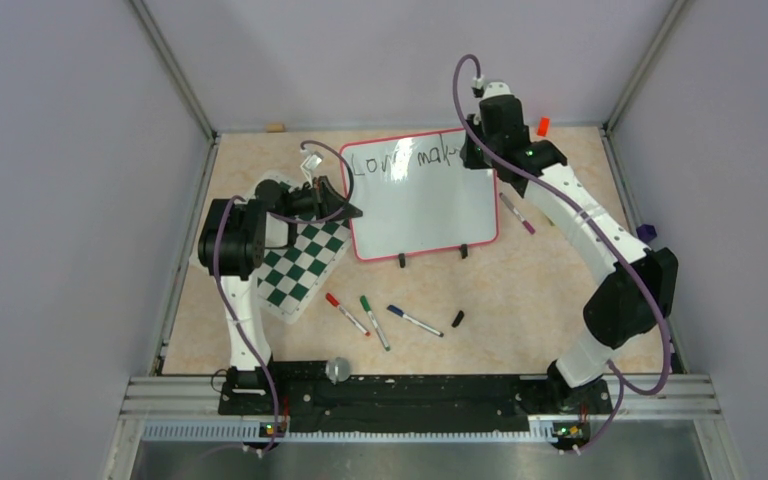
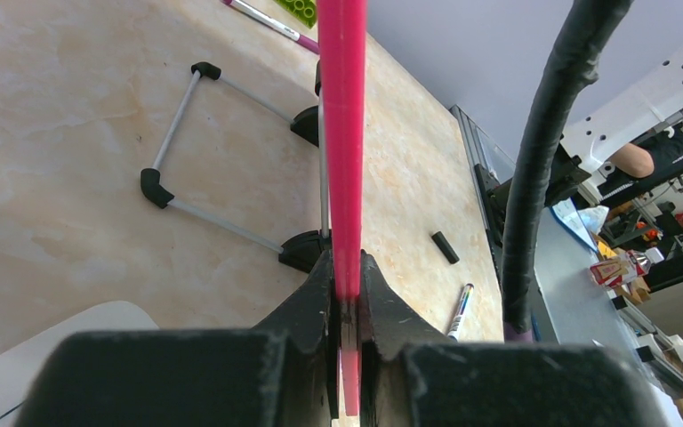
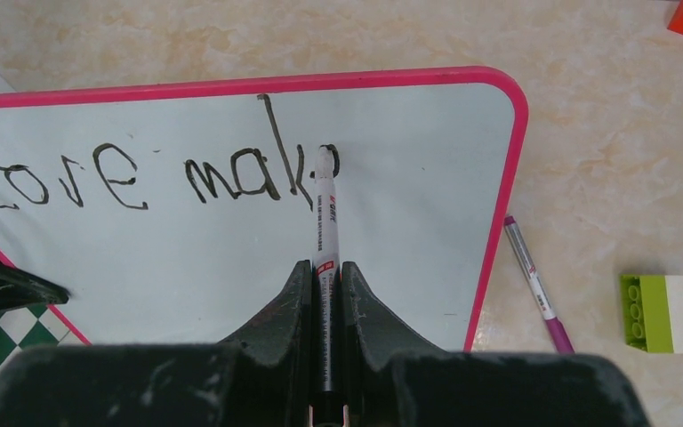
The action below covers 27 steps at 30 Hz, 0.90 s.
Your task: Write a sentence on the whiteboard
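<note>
Top cam: fixed high behind both arm bases, looks steeply down, far enough to take in the whole worktop (image 1: 520,290). L wrist cam: low, v. close behind L fingers (image 2: 307,302), sights edge-on along the whiteboard (image 2: 342,133) rim twd the worktop's right side. R wrist cam: close behind R fingers (image 3: 289,302), faces down along the marker (image 3: 325,222) onto the board's far right corner. All 3 share the whiteboard; top & R wrist also share the purple pen (image 3: 534,285).

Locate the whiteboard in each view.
Top external: whiteboard at centre, between both arms.
Left wrist: whiteboard edge-on, a red strip up the middle, clamped in the left gripper.
Right wrist: whiteboard fills left and centre.
Shared landmark: purple marker off its right edge.
</note>
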Each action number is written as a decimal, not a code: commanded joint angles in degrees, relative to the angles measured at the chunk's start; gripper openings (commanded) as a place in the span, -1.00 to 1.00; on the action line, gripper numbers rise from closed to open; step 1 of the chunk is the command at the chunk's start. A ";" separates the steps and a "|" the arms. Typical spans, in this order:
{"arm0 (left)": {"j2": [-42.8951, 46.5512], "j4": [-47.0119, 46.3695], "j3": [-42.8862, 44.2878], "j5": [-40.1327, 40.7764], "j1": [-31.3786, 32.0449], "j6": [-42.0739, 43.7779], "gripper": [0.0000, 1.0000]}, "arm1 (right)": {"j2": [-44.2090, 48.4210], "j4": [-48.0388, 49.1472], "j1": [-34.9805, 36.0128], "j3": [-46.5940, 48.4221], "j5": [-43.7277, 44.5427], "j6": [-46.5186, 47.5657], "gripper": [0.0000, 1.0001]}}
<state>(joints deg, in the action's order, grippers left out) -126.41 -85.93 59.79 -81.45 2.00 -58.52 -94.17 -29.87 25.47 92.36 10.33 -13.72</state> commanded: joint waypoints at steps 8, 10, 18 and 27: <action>-0.10 -6.84 0.90 -1.67 0.61 2.71 -1.00 | 1.71 0.91 0.19 -2.43 -2.79 -1.40 -1.00; -0.11 -6.88 0.94 -1.67 0.55 2.66 -1.00 | 2.32 0.63 0.24 -3.50 -2.65 -1.40 -1.00; -0.15 -6.88 0.94 -1.70 0.55 2.62 -1.00 | 4.42 -0.35 0.24 -5.85 0.93 -0.82 -1.00; -0.19 -6.88 1.03 -1.73 0.55 2.54 -1.00 | 5.33 0.71 0.21 -3.89 1.88 -1.29 -1.00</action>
<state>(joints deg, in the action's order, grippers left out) -126.41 -85.80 59.79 -81.43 2.00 -58.65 -91.85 -31.03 25.50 86.65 10.28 -14.59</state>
